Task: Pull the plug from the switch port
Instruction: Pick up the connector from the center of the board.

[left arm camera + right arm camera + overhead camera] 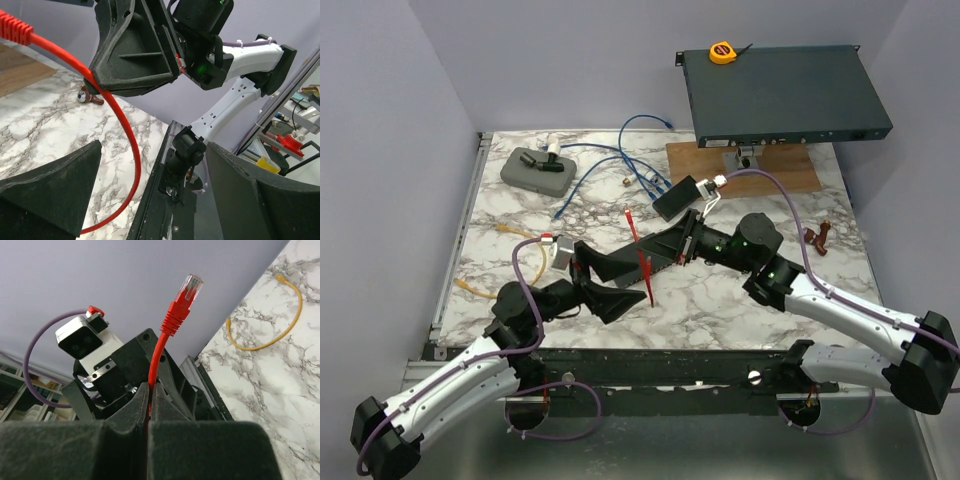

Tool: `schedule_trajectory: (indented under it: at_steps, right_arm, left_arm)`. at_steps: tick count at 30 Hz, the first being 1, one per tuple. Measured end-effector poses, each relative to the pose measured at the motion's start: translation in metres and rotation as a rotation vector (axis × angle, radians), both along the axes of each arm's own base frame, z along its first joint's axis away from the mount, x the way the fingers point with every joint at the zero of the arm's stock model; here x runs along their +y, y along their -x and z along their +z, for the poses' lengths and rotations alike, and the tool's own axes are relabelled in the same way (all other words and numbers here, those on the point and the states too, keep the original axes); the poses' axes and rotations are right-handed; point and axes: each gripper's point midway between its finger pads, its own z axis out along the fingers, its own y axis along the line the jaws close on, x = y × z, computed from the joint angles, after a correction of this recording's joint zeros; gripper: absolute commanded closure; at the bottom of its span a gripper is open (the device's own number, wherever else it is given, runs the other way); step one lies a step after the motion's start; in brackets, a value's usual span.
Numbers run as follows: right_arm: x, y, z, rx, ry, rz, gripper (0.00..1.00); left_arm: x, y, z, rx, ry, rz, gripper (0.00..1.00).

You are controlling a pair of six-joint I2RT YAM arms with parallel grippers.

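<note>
The red cable (642,255) stands upright in mid-air over the middle of the table, with its plug (630,214) free at the top. My right gripper (642,257) is shut on the cable, which rises from between its fingers (135,407) to the red plug (185,300). The dark switch (780,95) sits at the back right, far from the plug. My left gripper (620,280) is open just left of the cable. In the left wrist view the cable (132,160) curves down between my left gripper's spread fingers (50,195), touching neither.
A yellow tape measure (722,52) lies on the switch, which rests over a wooden board (740,165). Blue cables (620,165) and a grey case (538,168) lie behind. A yellow cable (510,260) lies left, a brown figure (818,238) right.
</note>
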Motion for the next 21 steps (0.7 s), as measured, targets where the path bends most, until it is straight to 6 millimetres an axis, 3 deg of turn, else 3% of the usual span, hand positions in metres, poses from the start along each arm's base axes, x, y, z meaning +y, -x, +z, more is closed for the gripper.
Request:
schedule_trajectory:
  at_steps: [5,8,14,17,18,19,21]
  right_arm:
    - [0.004,0.002,0.002,0.01,-0.035,0.027,0.99]
    - [0.006,0.004,0.002,0.018,-0.052,0.042,0.99]
    - [0.008,0.004,-0.003,0.036,-0.057,0.053,0.99]
    - [0.008,0.005,-0.003,0.035,-0.056,0.055,0.99]
    - [0.008,0.005,-0.003,0.034,-0.055,0.057,0.97]
    - [0.008,0.005,-0.004,0.033,-0.055,0.058,0.83]
    - [0.008,0.005,-0.005,0.029,-0.049,0.057,0.58]
  left_arm:
    - [-0.009,-0.007,-0.016,0.038,-0.046,-0.007,0.24]
    - [-0.013,-0.011,-0.025,0.06,-0.071,-0.008,0.34]
    - [-0.017,-0.013,-0.033,0.075,-0.097,-0.013,0.62]
    - [-0.018,-0.012,-0.031,0.07,-0.093,-0.015,0.87]
    - [-0.018,-0.012,-0.03,0.072,-0.09,-0.017,0.94]
    - [-0.018,-0.011,-0.029,0.071,-0.089,-0.018,1.0]
    - [-0.017,-0.009,-0.028,0.07,-0.084,-0.026,1.0]
